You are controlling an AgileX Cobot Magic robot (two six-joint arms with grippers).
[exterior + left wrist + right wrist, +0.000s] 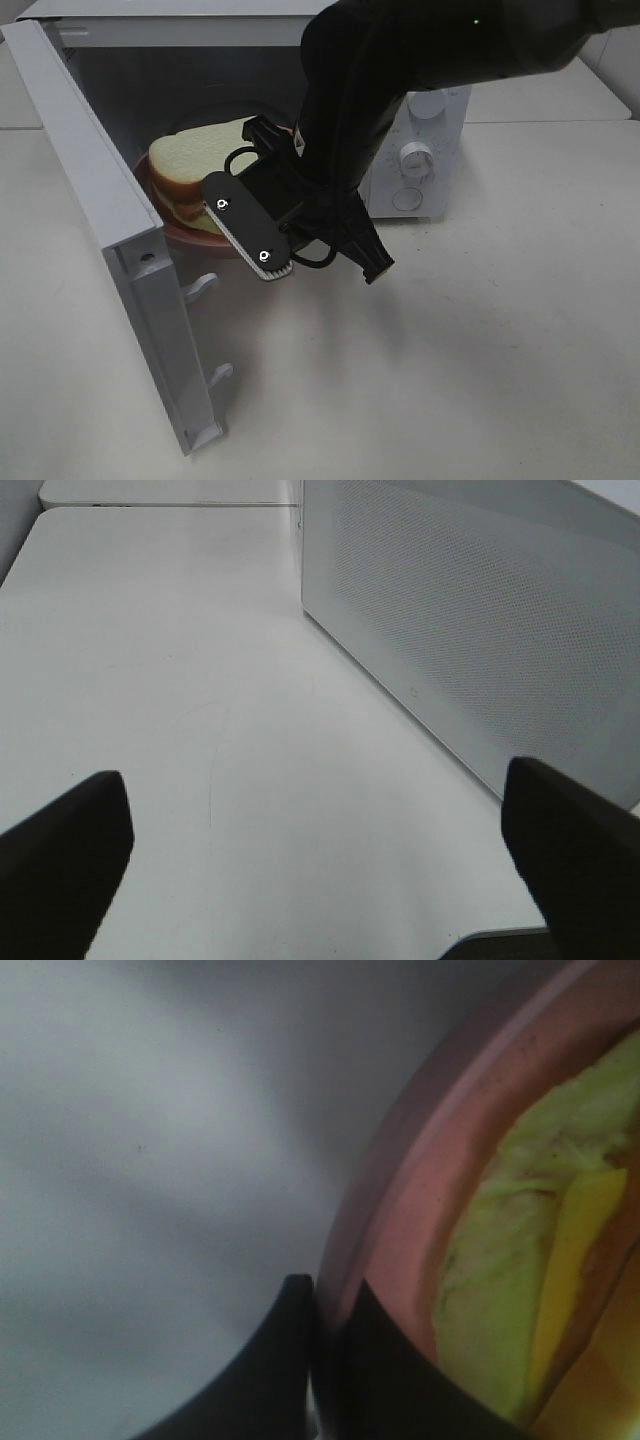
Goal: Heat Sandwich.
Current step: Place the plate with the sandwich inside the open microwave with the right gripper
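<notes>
Sandwich (200,160): stacked pale slices with brown crust and yellow-green filling showing at the side. It lies on the pink plate (188,238), at the mouth of the open microwave (432,150), on the side nearest the door.
Plate: it is held at the opening, its near rim sticking out in front of the sill. It is not yet fully past the sill.
Microwave: it stands at the far edge of the worktop (480,350). The door (95,210) is swung wide and juts toward the near edge.
Risk, plate: if I let go with the rim too near the sill, the closing door could strike it and jolt the stack.
Risk, sandwich: any tilt or jerk at the rim could slide the slices apart or off the plate.
Risk, withdrawal: backing out while clamped would drag the plate with me. My arm fills the opening, so a careless lift could hit the cavity roof.
Right tool (325,1305): pinched almost fully closed, tips meeting at the plate's rim, apparently gripping it.
Left tool (315,880): spread wide, empty, over bare worktop beside the microwave's perforated panel.
</notes>
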